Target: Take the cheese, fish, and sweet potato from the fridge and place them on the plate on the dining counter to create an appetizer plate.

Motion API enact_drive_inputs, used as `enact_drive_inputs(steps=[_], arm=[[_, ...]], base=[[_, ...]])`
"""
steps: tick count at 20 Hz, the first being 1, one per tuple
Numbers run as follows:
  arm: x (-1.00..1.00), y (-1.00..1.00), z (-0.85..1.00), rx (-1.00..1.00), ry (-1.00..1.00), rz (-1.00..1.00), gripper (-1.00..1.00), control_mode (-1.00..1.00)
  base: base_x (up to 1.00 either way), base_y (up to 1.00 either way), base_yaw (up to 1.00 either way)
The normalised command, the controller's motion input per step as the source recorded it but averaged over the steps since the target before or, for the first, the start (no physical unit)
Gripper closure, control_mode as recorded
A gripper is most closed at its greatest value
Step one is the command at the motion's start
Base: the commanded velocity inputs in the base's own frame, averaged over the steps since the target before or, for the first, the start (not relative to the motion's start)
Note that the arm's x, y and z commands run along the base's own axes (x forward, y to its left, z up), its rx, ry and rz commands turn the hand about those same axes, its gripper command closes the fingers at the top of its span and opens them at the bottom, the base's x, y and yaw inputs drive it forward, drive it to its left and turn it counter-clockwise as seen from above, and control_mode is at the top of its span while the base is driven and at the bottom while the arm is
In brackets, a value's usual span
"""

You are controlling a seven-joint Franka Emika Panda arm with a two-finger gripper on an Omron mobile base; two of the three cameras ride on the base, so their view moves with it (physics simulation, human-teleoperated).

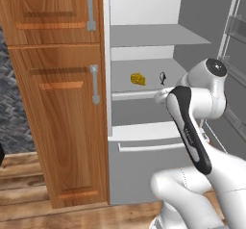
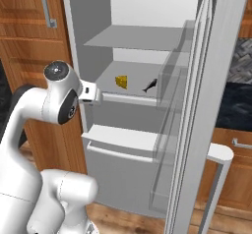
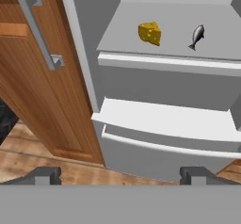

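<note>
The light-grey fridge (image 1: 144, 35) (image 2: 133, 37) (image 3: 164, 119) stands open in front of me. On its middle shelf lies the yellow cheese (image 1: 138, 79) (image 2: 121, 82) (image 3: 149, 33) wedge, and to its right the small dark fish (image 1: 163, 78) (image 2: 150, 85) (image 3: 197, 36). My gripper (image 3: 121, 176) is open with nothing between its fingertips (image 3: 44, 176). It hangs outside the fridge, in front of the shelf's left end and short of both foods. The sweet potato, the plate and the dining counter are out of view.
The fridge door (image 2: 216, 80) (image 1: 235, 55) stands open at the right, its clear racks facing in. A tall wooden cabinet (image 1: 57, 103) (image 3: 28, 77) with a metal handle (image 3: 40, 30) adjoins the fridge on the left. A white drawer (image 3: 164, 145) closes the fridge's lower part.
</note>
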Motion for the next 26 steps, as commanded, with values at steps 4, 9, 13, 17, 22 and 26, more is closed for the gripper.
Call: enact_drive_inputs(steps=[4, 9, 13, 17, 22, 26], arm=[[0.26, -0.14, -0.18, 0.0, -0.15, 0.0, -1.0, -1.0], [0.32, -0.18, -0.1, 0.0, -0.18, 0.0, -1.0, -1.0], [0.41, -0.11, -0.01, 0.0, -0.1, 0.0, -1.0, -1.0], [0.48, -0.01, 0.0, 0.0, 0.0, 0.0, -1.0, -1.0], [0.54, 0.0, 0.0, 0.0, 0.03, 0.0, -1.0, -1.0], [0.49, 0.0, 0.02, 0.0, 0.05, 0.0, -1.0, -1.0]], base=[[0.0, 0.0, 0.0], [0.0, 0.0, 0.0], [0.0, 0.0, 0.0], [0.0, 0.0, 0.0], [0.0, 0.0, 0.0], [0.0, 0.0, 0.0]])
